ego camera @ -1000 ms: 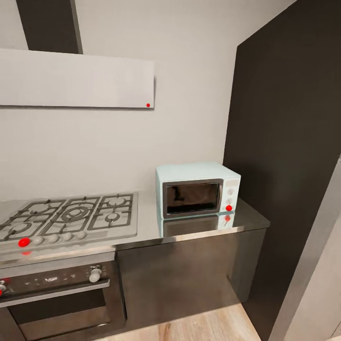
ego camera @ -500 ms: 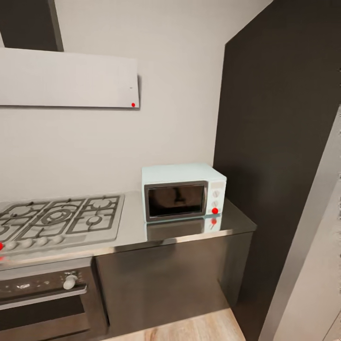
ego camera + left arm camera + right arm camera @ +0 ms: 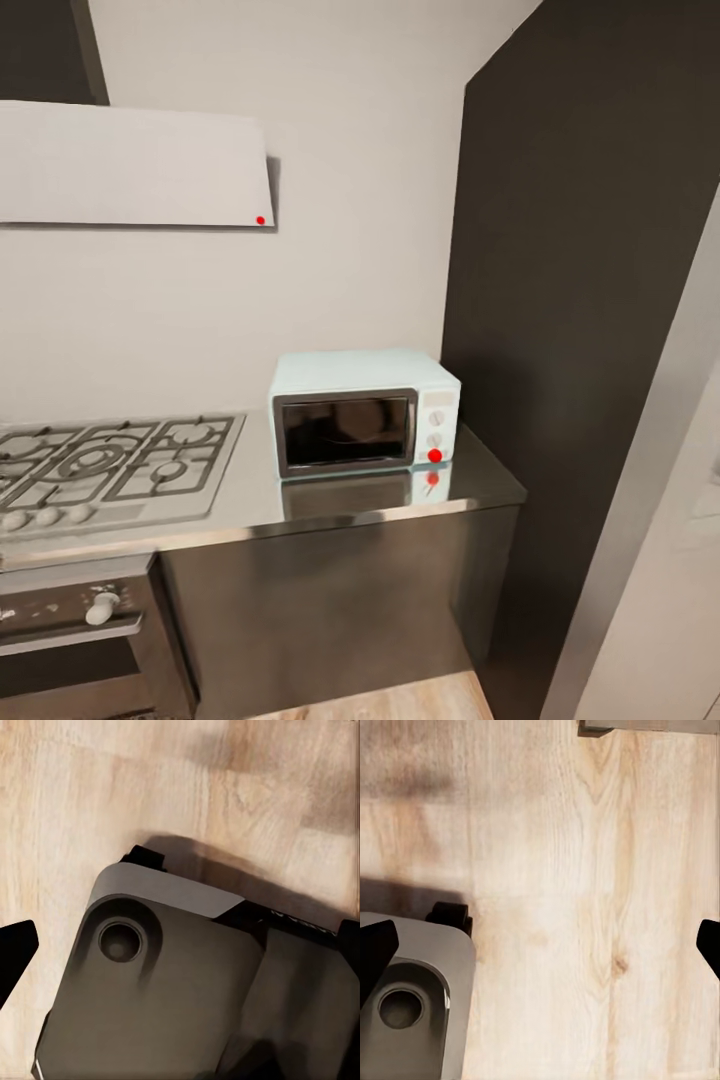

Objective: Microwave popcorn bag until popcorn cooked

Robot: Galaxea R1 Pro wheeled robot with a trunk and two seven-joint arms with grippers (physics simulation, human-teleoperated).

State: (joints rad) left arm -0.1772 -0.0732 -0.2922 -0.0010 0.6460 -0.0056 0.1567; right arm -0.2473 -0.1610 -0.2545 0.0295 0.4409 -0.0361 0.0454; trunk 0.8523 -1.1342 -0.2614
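The pale blue-white microwave (image 3: 362, 410) stands at the right end of the grey steel countertop (image 3: 470, 482), its dark glass door shut and a red dot by its lower knob. The popcorn bag and the popcorn are out of view. In the left wrist view my left gripper (image 3: 180, 952) is open above the wooden floor (image 3: 112, 810) and my own grey base (image 3: 165, 997). In the right wrist view my right gripper (image 3: 540, 945) is open too, its dark fingertips (image 3: 375, 949) at the picture's edges over bare floor (image 3: 585, 907).
A gas hob (image 3: 110, 462) with black grates lies left of the microwave, over a dark built-in oven (image 3: 70, 630) with a white knob. A tall dark panel (image 3: 580, 300) rises right of the counter, and a pale slanted surface (image 3: 660, 560) is nearest at the right. A white hood (image 3: 130, 165) hangs above.
The whole head picture has shifted left: the camera has turned or moved rightward, so the microwave and hob sit further left in view. Nothing on the counter itself has moved.
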